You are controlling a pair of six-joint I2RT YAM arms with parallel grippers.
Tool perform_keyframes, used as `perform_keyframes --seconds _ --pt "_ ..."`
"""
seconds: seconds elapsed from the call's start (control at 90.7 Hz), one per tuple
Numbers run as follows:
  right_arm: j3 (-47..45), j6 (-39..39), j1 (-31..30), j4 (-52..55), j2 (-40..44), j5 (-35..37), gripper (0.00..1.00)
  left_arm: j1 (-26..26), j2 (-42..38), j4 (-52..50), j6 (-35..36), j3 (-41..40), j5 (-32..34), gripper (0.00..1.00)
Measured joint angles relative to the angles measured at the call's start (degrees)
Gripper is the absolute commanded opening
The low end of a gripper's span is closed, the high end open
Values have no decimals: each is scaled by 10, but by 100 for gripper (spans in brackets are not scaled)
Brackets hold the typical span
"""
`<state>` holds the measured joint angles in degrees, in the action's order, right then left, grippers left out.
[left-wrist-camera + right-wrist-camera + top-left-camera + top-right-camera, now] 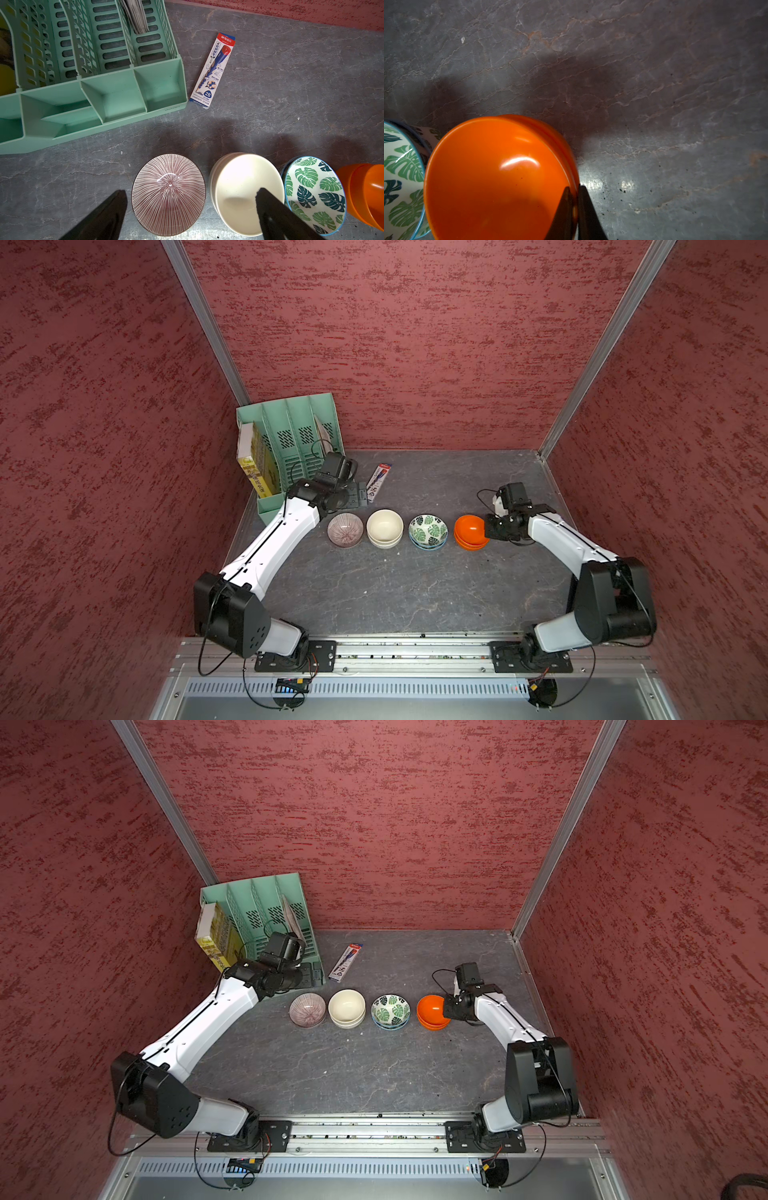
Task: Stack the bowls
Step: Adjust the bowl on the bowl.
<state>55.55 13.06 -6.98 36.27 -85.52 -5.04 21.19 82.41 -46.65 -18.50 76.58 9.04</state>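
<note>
Four lots of bowls stand in a row in both top views: a purple-grey lined bowl (345, 529), a cream stack (385, 527), a green-leaf stack (428, 531) and an orange stack (470, 531). My right gripper (574, 192) is shut on the rim of the top orange bowl (496, 176), one finger inside and one outside; that bowl sits slightly askew on the orange bowl beneath. My left gripper (191, 192) hangs open with nothing held, above and just behind the lined bowl (168, 193) and the cream stack (239, 187).
A mint-green file organiser (291, 439) stands at the back left with a yellow book (253, 464) in it, close behind my left wrist. A pencil box (378, 481) lies flat just right of it. Red walls enclose the grey table (415, 593).
</note>
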Motion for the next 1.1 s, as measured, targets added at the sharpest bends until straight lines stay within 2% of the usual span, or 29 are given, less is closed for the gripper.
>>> perform_keyframes --seconds 0.165,0.264,0.595,0.661,0.683,0.705,0.716,0.738,0.948,1.102 --pt "0 0 0 0 0 3 20 0 0 0 2 0 0 100" --pt "0 1 0 0 0 5 30 -2 0 0 3 0 0 100" --pt "6 6 -1 3 26 18 45 -5 0 0 4 0 0 100" --pt "11 5 -1 0 42 18 54 -7 0 0 5 0 -1 100" --pt "11 7 -1 -2 49 17 67 -8 0 0 5 0 -1 100" --pt "11 7 -1 -3 55 16 87 -9 0 0 6 0 -1 100" --pt "11 10 -1 -4 58 16 93 -10 0 0 7 0 -1 100" --pt "11 7 -2 -5 64 14 97 -11 0 0 8 0 -1 100" --pt "11 5 -4 -30 85 4 99 -33 1 21 18 -9 -6 100" --pt "-6 3 -5 -80 105 26 98 -65 -12 77 28 -64 3 100"
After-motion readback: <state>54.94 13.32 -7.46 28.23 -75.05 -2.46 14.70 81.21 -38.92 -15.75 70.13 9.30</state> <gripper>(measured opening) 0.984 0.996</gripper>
